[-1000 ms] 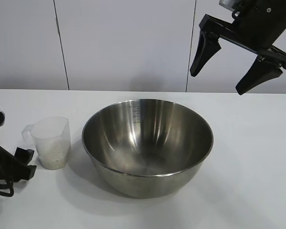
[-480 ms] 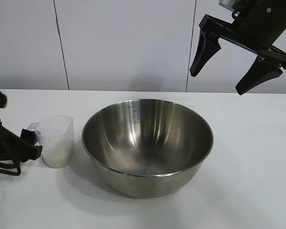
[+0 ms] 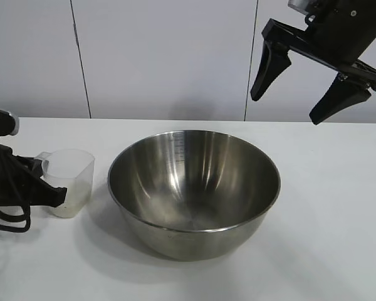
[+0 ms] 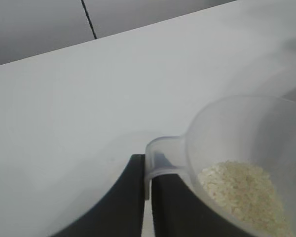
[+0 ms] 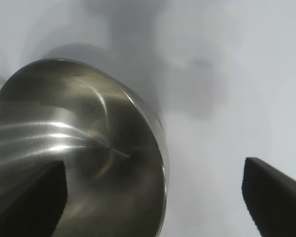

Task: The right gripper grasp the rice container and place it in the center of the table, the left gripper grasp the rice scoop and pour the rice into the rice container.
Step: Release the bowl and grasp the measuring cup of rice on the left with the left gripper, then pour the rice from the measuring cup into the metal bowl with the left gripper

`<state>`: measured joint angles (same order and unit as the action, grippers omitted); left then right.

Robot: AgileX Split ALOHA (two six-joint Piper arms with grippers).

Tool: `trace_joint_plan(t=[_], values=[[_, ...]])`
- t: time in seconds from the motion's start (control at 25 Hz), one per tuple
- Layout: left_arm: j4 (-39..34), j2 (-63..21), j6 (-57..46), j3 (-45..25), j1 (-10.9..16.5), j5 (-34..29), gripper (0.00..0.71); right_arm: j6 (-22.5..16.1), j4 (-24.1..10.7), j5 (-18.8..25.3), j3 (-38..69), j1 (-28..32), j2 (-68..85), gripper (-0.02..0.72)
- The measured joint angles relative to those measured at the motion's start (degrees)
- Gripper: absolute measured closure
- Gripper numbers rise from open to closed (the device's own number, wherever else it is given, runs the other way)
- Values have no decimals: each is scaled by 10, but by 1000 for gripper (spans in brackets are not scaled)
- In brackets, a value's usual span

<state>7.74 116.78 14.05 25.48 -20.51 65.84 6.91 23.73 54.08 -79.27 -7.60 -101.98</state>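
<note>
Left claw [image 3: 50, 186] pinches rice scoop [image 3: 72, 180] handle just beside rice container [image 3: 194, 188].

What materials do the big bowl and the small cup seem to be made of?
The rice container looks like stainless steel with a brushed, shiny finish: it mirrors light in streaks. The rice scoop seems to be translucent, frosted plastic: the rice shows faintly through its wall.

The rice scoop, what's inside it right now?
The rice scoop holds a low pile of rice. Its floor beneath the grains is covered and cannot be seen.
</note>
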Motion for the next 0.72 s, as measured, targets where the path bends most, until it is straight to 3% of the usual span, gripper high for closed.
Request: trace_joint_plan(t=[0.4, 0.56, 0.72], values=[[-61, -127, 43, 3, 1, -10, 698, 0, -1, 2, 0, 0, 0, 42], [-105, -188, 105, 41, 0, -114, 699, 0, -1, 2, 0, 0, 0, 42], [-112, -225, 193, 92, -22, -235, 699, 0, -1, 2, 0, 0, 0, 42]])
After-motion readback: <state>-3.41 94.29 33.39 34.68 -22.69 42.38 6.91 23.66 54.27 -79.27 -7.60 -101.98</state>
